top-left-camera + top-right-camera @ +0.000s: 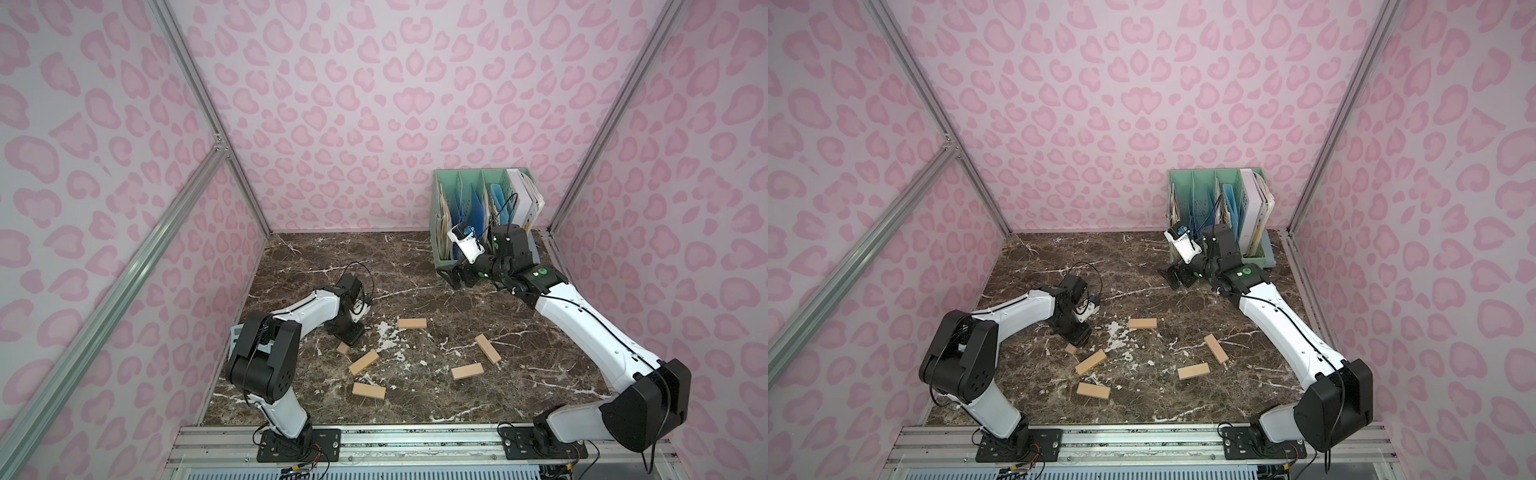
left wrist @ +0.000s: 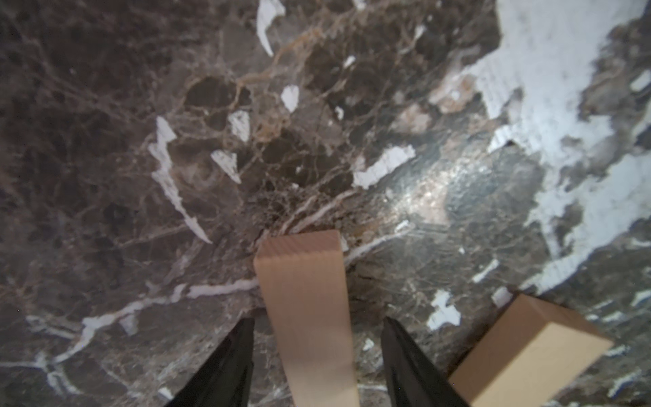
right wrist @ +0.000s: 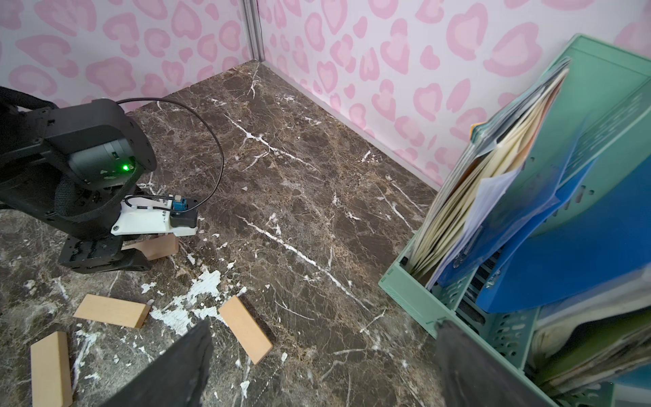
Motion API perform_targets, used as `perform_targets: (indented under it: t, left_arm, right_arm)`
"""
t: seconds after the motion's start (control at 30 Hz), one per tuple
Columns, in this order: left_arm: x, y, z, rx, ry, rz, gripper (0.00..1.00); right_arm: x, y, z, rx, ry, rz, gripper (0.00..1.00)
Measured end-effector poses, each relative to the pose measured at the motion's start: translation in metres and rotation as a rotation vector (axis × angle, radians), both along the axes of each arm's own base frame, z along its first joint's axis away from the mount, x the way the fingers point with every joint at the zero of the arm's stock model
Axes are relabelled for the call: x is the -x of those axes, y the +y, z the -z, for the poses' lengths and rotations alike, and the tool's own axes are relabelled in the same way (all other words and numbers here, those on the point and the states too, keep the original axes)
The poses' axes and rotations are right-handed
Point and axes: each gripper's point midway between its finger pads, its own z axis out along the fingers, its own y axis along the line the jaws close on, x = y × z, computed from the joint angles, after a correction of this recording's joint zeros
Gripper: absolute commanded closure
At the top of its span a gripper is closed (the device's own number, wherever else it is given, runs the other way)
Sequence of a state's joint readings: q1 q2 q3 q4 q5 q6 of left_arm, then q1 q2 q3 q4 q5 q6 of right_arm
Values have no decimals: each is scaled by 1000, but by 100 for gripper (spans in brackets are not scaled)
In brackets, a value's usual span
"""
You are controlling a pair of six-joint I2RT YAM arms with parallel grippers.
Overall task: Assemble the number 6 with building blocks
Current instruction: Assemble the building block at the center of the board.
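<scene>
Left jaws, spread astride 1 plank (image 2: 306,299) at frame bottom, may twist it if closing off-centre; right jaws spread, empty.

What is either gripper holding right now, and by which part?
Nothing yet. The left gripper straddles a plank, with gaps on both sides; the right gripper is open and empty.

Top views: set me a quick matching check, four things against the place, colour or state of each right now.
Things:
1. left gripper
2. right gripper
3. file rack
4. planks

States:
a. green, in the back corner
b. fingers on either side of one plank
c. pale tan, scattered on the table
d. open, nothing between the fingers

Pairs: 1-b, 2-d, 3-a, 4-c.
</scene>
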State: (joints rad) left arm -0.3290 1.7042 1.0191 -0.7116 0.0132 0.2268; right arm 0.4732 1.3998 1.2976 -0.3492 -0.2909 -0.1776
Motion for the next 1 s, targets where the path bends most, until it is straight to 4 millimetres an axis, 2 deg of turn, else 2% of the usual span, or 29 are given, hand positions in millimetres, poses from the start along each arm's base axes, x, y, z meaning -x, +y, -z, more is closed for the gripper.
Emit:
perform_targets:
  t: [0.1,0.5,0.77,1.0]
  left_arm:
    - [-1,0,1,2,6,-3,60]
    - [-4,-4,-1,4,63,-36,78]
    - [-3,-7,-2,13,95,-103,79]
    - [-9,-24,-9,53,107,-205,81]
  right_arm:
    - [0,-1,-1,4,-8,-1,0]
    - [2,-5,-4,18,-25,5,0]
    - [7,-9,-3,35,-36,8,0]
    - [9,-11,0,45,-46,8,0]
